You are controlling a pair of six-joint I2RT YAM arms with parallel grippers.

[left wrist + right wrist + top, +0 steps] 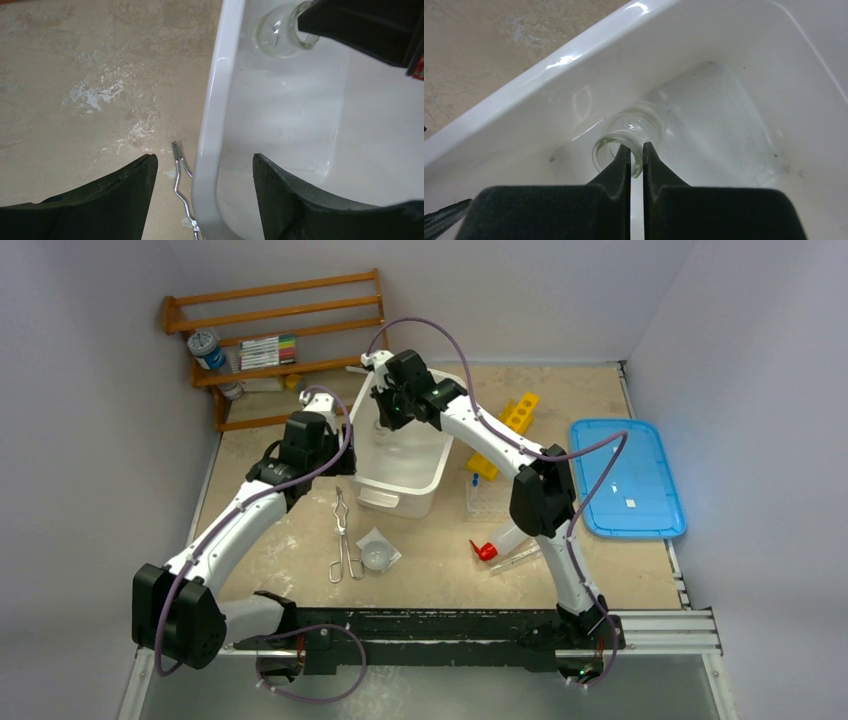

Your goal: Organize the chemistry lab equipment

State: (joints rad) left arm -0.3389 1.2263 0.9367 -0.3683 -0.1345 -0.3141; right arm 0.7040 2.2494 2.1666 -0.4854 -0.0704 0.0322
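Inside the white bin (574,65), the right hand (636,150) pinches the rim of the tiny clear glass jar (640,125); the left hand (204,159) gapes wide, empty, straddling the bin's wall.

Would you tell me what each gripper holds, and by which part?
The right gripper pinches the small glass jar by its rim, inside the white bin. The left gripper is open, holding nothing.

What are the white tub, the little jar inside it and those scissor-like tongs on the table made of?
White tub: likely plastic, glossy; smooth moulded rim with bright highlights.
Little jar: probably glass, clear and shiny; the tub shows through it.
Tongs: seemingly bare metal; thin, silvery wire.
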